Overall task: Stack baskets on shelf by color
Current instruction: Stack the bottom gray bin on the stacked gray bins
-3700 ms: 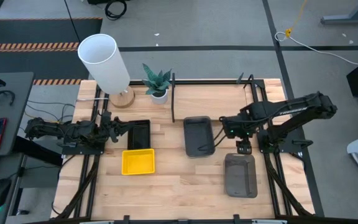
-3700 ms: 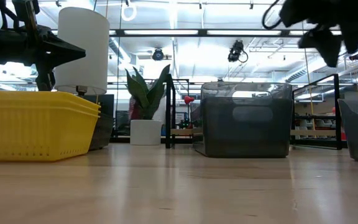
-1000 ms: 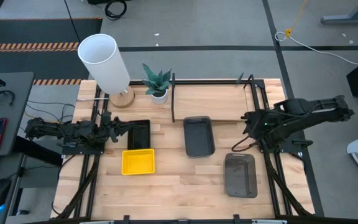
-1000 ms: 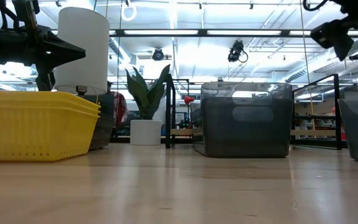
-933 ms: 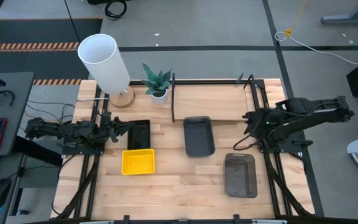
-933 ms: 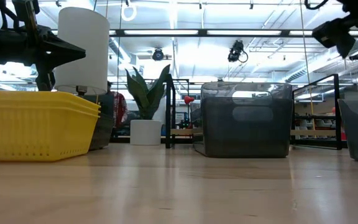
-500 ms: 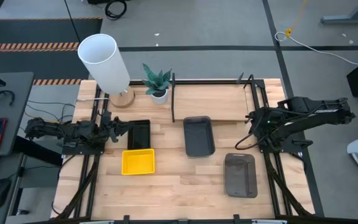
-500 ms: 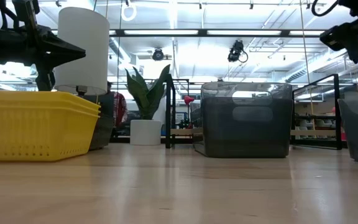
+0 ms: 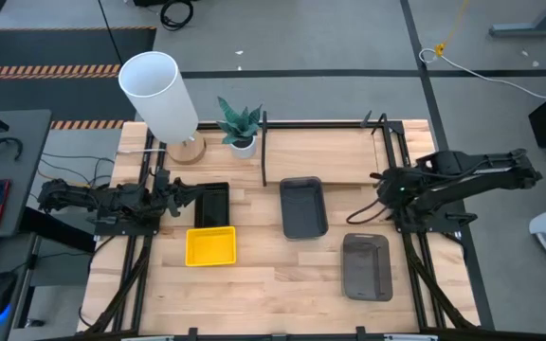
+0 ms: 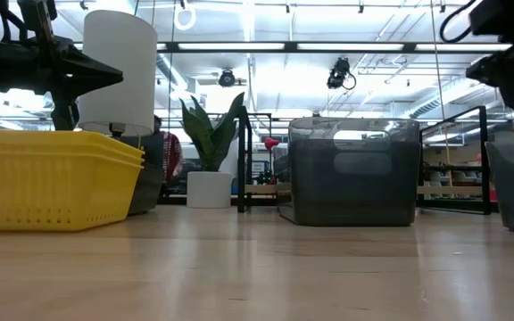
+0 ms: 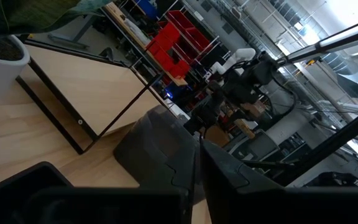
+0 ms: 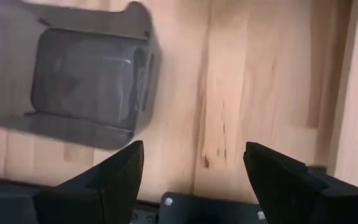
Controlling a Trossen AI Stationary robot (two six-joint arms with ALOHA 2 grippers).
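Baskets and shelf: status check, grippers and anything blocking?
Right gripper open, empty, above bare table. Left gripper shut beside black basket. Shelf board bare; nothing stacked. No obstruction.

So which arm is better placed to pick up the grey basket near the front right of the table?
Right. The right gripper hangs open just beyond that grey basket, empty. The left gripper sits shut by the black basket, far across the table.
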